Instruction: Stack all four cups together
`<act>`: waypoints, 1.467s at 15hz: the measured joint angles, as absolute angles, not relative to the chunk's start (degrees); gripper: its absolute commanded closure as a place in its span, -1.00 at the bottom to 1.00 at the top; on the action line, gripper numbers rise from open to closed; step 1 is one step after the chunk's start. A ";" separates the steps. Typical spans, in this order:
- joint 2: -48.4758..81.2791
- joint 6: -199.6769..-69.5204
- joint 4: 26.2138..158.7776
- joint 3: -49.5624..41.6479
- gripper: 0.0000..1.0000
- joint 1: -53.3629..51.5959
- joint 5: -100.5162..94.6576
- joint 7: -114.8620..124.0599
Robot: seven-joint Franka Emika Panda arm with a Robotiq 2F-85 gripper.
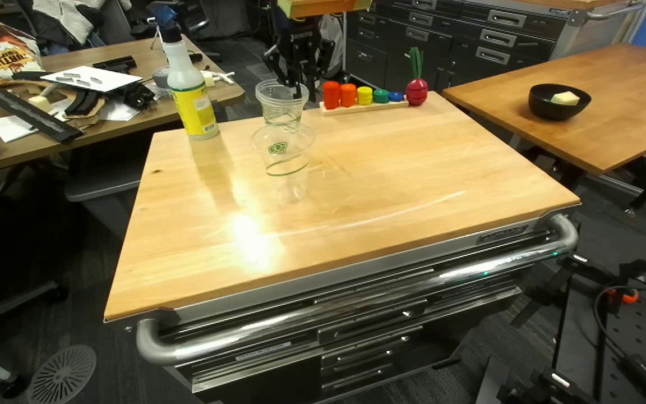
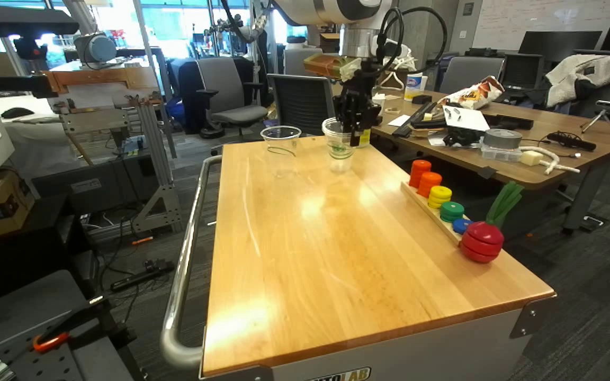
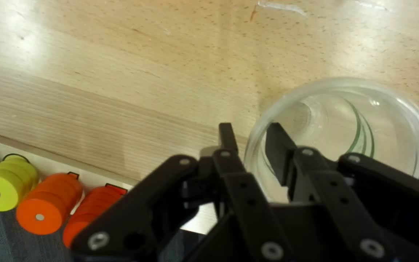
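A stack of nested clear cups (image 1: 281, 112) stands upright near the far edge of the wooden tabletop in an exterior view; several rims show close together. It also shows in an exterior view (image 2: 339, 153) and in the wrist view (image 3: 362, 145). A single clear cup (image 1: 284, 151) stands upright beside the stack and shows in an exterior view (image 2: 281, 153); it is out of the wrist view. My gripper (image 3: 252, 135) is open at the stack's rim, one finger outside the wall and one inside, with gaps on both sides. It also shows in both exterior views (image 1: 297, 88) (image 2: 357, 138).
A spray bottle (image 1: 193, 95) with a yellow label stands beside the stack. A wooden rack of coloured discs (image 1: 363, 106) and a red toy radish (image 1: 416, 91) lie along the tabletop's edge. A black bowl (image 1: 558, 106) sits on a separate table.
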State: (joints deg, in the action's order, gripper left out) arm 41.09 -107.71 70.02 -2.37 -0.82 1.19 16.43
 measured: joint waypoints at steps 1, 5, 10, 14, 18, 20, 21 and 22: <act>41.24 -108.14 70.02 -2.37 1.00 -0.82 1.19 16.97; 41.30 -109.34 68.96 -2.39 0.98 -0.87 1.46 20.42; 41.15 -108.23 67.27 -2.64 0.96 -0.86 1.61 25.19; 38.50 -104.55 64.92 -2.60 0.96 -0.82 4.87 26.72; 32.78 -100.46 65.22 -2.48 0.96 -0.48 9.06 26.80; 29.76 -99.02 66.63 -2.39 0.96 -0.18 11.01 26.78; 28.24 -98.53 67.82 -2.33 0.96 -0.04 12.06 26.68; 26.74 -98.26 69.33 -2.25 0.96 0.07 13.12 26.40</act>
State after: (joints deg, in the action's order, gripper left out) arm 26.74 -98.26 69.33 -2.25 0.07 13.12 26.40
